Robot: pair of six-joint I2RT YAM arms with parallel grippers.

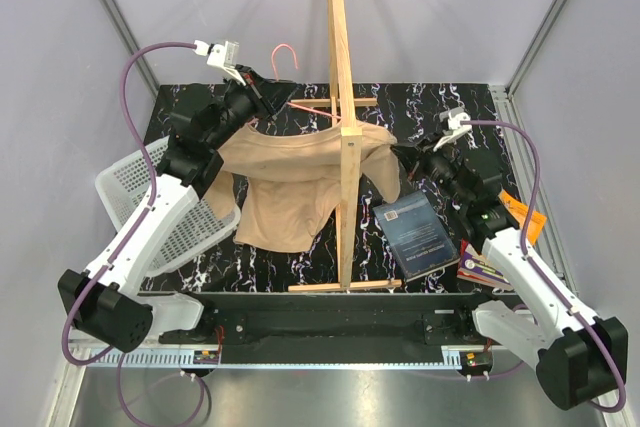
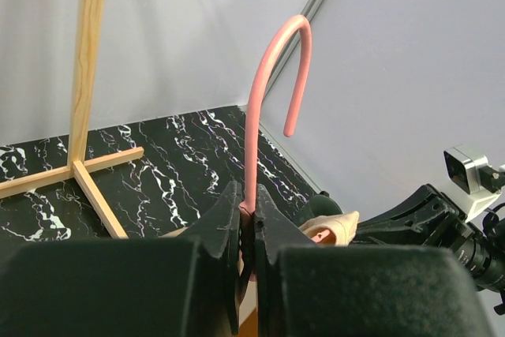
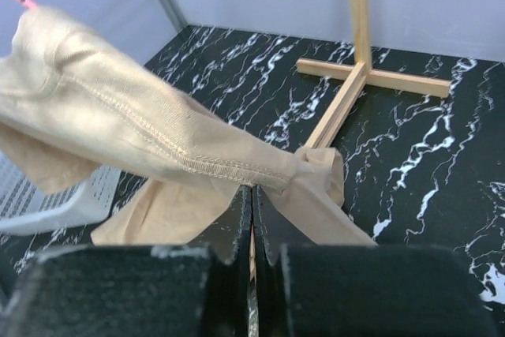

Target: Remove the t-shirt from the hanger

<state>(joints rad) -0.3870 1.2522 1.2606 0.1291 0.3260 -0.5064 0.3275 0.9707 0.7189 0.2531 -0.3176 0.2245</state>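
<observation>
The tan t-shirt point(image 1: 295, 182) hangs on the pink hanger point(image 1: 287, 52) above the black marbled table, beside the wooden pole. My left gripper point(image 1: 277, 95) is shut on the hanger's neck just below the hook. In the left wrist view the pink hanger point(image 2: 264, 92) rises from between the closed jaws of the left gripper point(image 2: 247, 207). My right gripper point(image 1: 400, 158) is at the shirt's right sleeve. The right wrist view shows the right gripper point(image 3: 252, 192) shut on the sleeve hem of the t-shirt point(image 3: 118, 132), with cloth bunched at the tips.
A tall wooden pole stand point(image 1: 343, 127) with a cross base stands mid-table, right in front of the shirt. A white mesh basket point(image 1: 150, 207) sits at the left. A dark blue book point(image 1: 415, 237) and colourful booklets point(image 1: 520, 219) lie at the right.
</observation>
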